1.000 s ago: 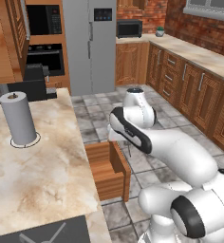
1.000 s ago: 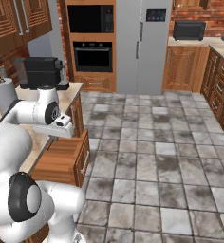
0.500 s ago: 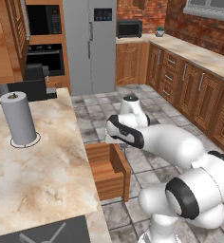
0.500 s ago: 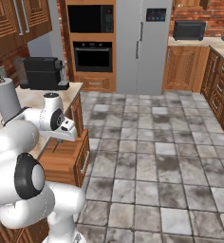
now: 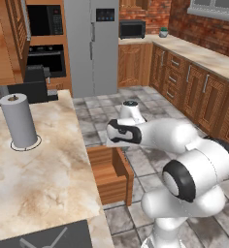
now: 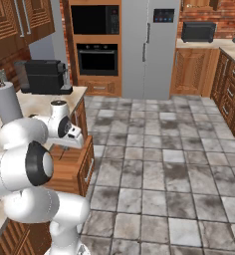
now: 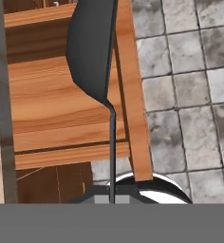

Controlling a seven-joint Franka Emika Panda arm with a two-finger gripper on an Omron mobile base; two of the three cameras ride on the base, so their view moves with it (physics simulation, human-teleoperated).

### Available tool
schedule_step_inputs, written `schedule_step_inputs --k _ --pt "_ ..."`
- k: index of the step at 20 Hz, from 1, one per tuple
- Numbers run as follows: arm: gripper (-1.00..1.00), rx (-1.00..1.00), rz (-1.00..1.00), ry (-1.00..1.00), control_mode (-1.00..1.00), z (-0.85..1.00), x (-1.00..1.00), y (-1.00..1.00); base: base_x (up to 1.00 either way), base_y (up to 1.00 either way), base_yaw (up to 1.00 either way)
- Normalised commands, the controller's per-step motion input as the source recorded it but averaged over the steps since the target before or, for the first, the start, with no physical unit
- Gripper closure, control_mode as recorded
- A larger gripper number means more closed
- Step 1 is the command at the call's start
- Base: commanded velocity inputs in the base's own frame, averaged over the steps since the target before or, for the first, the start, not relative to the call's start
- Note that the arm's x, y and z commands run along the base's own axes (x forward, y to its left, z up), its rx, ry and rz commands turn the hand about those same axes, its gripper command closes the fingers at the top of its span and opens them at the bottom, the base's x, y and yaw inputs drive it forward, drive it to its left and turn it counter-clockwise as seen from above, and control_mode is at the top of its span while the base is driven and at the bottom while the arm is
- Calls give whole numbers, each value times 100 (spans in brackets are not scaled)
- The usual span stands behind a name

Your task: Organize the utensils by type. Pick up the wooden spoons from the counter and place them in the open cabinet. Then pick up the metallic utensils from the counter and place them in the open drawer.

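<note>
My gripper [image 7: 111, 192] is shut on the thin handle of a dark grey metal spoon [image 7: 92, 52]. The spoon points away from the hand, its oval bowl over the open drawer [image 7: 61, 90]. The drawer is a shallow brown wooden box pulled out from under the counter [image 5: 39, 169]. Its front wall [image 7: 128, 71] runs just beside the spoon. From the left base view, the hand [image 5: 117, 133] hovers above the drawer [image 5: 109, 174]. From the right, the gripper [image 6: 75, 138] is over the drawer [image 6: 72, 167], at the counter's edge.
A grey paper towel roll [image 5: 19, 121] stands on the counter, with a black coffee machine [image 5: 36, 85] behind it. A dark stovetop panel [image 5: 43, 237] lies at the counter's near end. Tiled floor [image 6: 159, 169] spreads to the right of the drawer.
The arm has swung lower and closer to the counter, bringing the hand with the metal spoon down over the open drawer. The gripper stays shut.
</note>
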Motion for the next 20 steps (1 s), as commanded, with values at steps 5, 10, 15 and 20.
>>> schedule_step_inputs --k 5,10,15,20 --pt "100 0 0 0 -100 -30 16 2 0 0 0" --pt "100 0 0 0 -100 -25 2 0 0 0 0" --pt "100 -1 0 0 -100 -28 5 1 0 0 0" --pt "100 -2 0 0 -100 -28 5 4 0 0 0"
